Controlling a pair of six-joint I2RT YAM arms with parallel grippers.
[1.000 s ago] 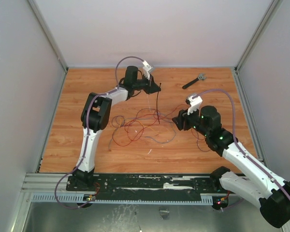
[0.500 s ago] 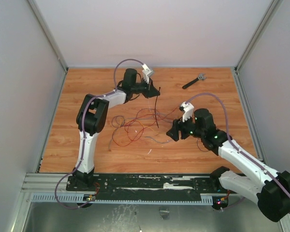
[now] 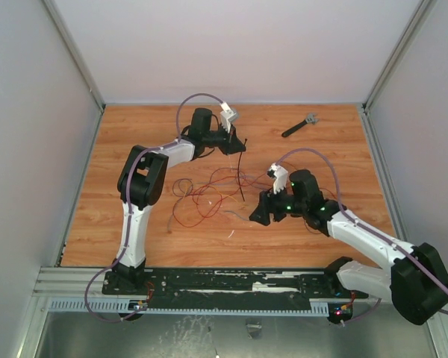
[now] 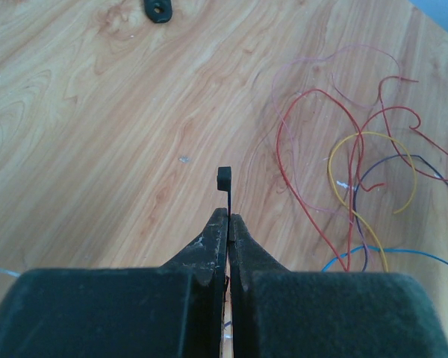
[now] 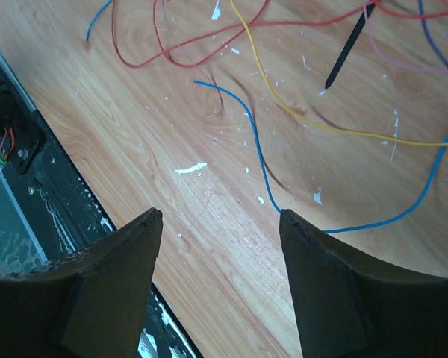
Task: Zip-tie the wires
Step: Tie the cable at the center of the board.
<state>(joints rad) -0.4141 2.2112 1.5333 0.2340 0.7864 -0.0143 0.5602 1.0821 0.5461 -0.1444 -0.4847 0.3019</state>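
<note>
Item one: zip tie, upright, clenched in our left claw, tail pointing down to the wires strewn mid-desk. Item two: our right claw, released, empty, beside them.

A wood-grain tabletop in warm orange-brown fills the middle of the top view, its planks running from 9 to 3 o'clock. Three plain pale grey wall panels enclose it: the back wall at 12 o'clock, the left wall at 9 and the right wall at 3. Slim aluminium corner posts rise at 11 and 1 o'clock, where the panels meet. At 6 o'clock a slotted aluminium rail edges the table, with a dull grey metal surface below it. Close up, the right wrist view shows small white flecks scattered over the wood. The light is even and soft, and shadows are faint.
</note>
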